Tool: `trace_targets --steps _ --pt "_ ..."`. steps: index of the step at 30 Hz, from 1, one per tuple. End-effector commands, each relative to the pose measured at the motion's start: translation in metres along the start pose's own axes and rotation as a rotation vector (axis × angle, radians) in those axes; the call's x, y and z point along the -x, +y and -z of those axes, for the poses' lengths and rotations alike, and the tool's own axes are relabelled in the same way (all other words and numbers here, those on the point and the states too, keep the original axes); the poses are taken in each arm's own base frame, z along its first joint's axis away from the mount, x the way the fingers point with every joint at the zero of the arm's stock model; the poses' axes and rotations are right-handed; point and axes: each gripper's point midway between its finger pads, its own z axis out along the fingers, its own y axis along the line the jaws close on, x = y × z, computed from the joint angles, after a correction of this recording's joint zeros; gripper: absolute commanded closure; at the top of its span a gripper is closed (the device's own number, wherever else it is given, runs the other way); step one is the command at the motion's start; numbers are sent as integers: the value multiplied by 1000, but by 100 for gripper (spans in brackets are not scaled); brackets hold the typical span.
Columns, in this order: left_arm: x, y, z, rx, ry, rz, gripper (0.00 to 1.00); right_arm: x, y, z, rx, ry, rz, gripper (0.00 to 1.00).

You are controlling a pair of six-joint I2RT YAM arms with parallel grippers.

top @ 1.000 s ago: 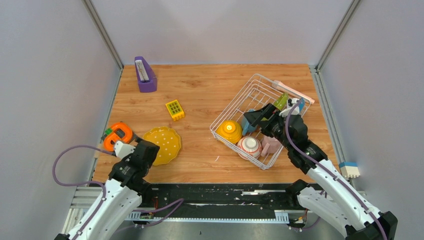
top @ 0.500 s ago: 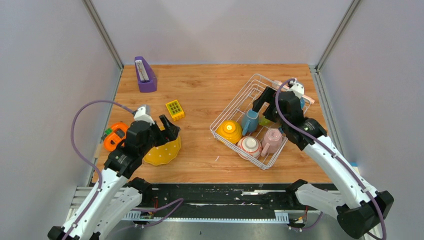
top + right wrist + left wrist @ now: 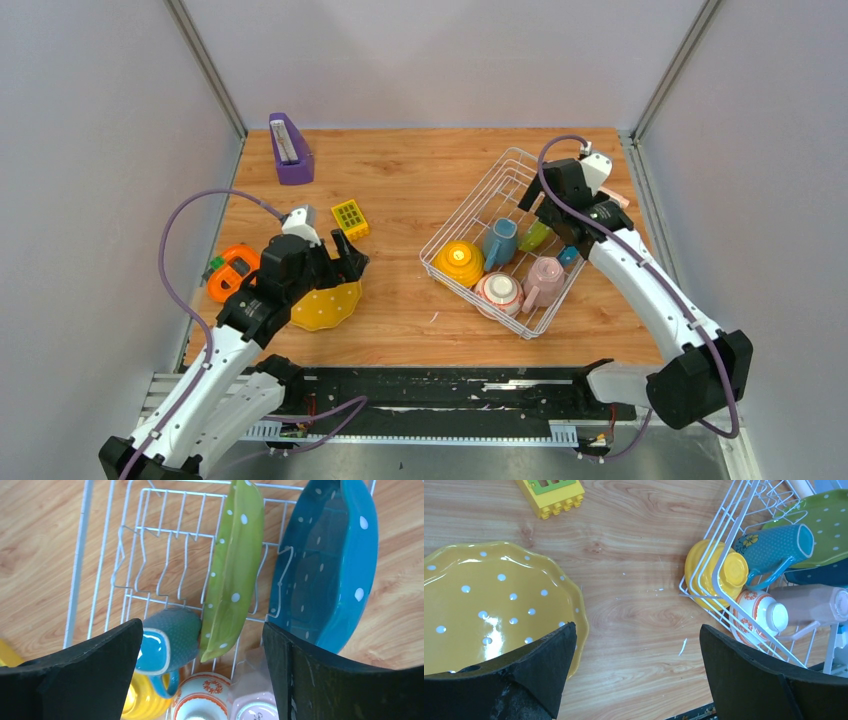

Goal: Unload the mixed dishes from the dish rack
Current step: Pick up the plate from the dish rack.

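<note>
The white wire dish rack [image 3: 470, 205] holds a yellow-orange bowl [image 3: 458, 262], blue mug [image 3: 498, 240], green dotted plate [image 3: 535, 235], blue plate [image 3: 568, 256], red-rimmed cup [image 3: 500, 292] and pink mug [image 3: 545, 280]. My right gripper [image 3: 545, 213] hovers open and empty over the rack's far part. In the right wrist view [image 3: 201, 627] its jaws straddle the upright green plate [image 3: 232, 575], with the blue plate [image 3: 325, 565] to the right. The yellow dotted plate [image 3: 322, 308] lies on the table. My left gripper [image 3: 348, 255] is open and empty above its right edge [image 3: 489, 605].
A purple wedge holder [image 3: 290, 150] stands at the back left. A yellow grid block [image 3: 350, 218] lies just beyond my left gripper. An orange round gadget [image 3: 235, 272] sits at the left table edge. Bare wood lies between the yellow plate and the rack [image 3: 724, 555].
My left arm rose from near its base and moved right over the yellow plate. My right gripper moved from over the mugs toward the rack's far side, over the plates.
</note>
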Motion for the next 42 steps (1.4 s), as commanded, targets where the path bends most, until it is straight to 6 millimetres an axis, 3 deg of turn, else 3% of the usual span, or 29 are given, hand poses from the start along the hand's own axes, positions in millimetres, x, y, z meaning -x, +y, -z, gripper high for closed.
trace_targets --steps 1,9,15,31,42 --pt "6 -2 -1 -18 -30 -21 0 12 -4 -9 -68 -29 -37 10" --pt "3 2 -2 -4 -25 -21 0 3 -6 -43 -155 -4 -59 20" --pt "3 5 -2 15 -26 -21 0 -5 -9 -55 -199 3 -74 32" --pt "2 11 -1 46 -27 -17 0 -6 -20 -58 -248 -23 -85 63" --pt "2 15 -1 65 -31 -13 0 16 -15 -47 -225 -72 -71 90"
